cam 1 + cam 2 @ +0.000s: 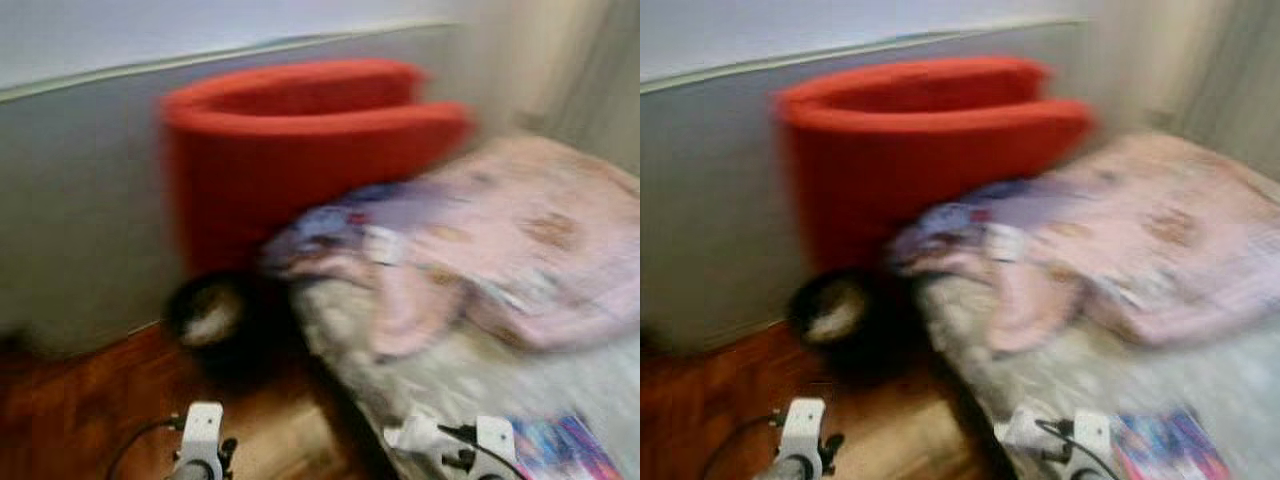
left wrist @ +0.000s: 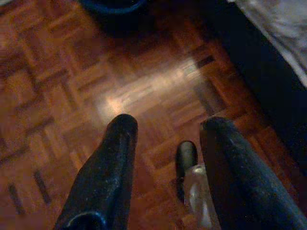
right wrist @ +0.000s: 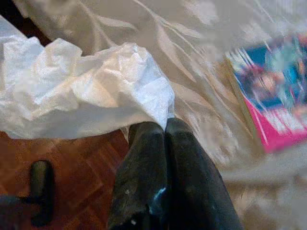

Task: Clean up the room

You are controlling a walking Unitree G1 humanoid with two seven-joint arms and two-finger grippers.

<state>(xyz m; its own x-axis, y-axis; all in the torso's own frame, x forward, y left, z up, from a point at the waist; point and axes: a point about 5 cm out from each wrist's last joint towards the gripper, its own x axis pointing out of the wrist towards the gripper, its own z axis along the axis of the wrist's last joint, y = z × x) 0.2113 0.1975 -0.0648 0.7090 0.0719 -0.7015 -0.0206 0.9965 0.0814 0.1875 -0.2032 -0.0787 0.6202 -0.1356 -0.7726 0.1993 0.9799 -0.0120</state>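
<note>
My right gripper [image 3: 165, 125] is shut on a crumpled white plastic bag [image 3: 81, 88], held by its edge above the bed's side. The bag [image 1: 415, 435] also shows white beside my right wrist at the bottom of the blurred left eye view. My left gripper [image 2: 165, 127] hangs open over the parquet floor [image 2: 62, 91] with nothing between its fingers. A pink and lilac blanket [image 1: 480, 250] lies heaped on the bed [image 1: 450, 380].
A folded red mattress stands against the grey wall behind the bed's corner. A dark round object [image 1: 205, 310] lies on the floor by the folded mattress. A colourful book [image 3: 268, 91] rests on the bedspread. Part of a blue bin [image 2: 112, 5] sits on the floor.
</note>
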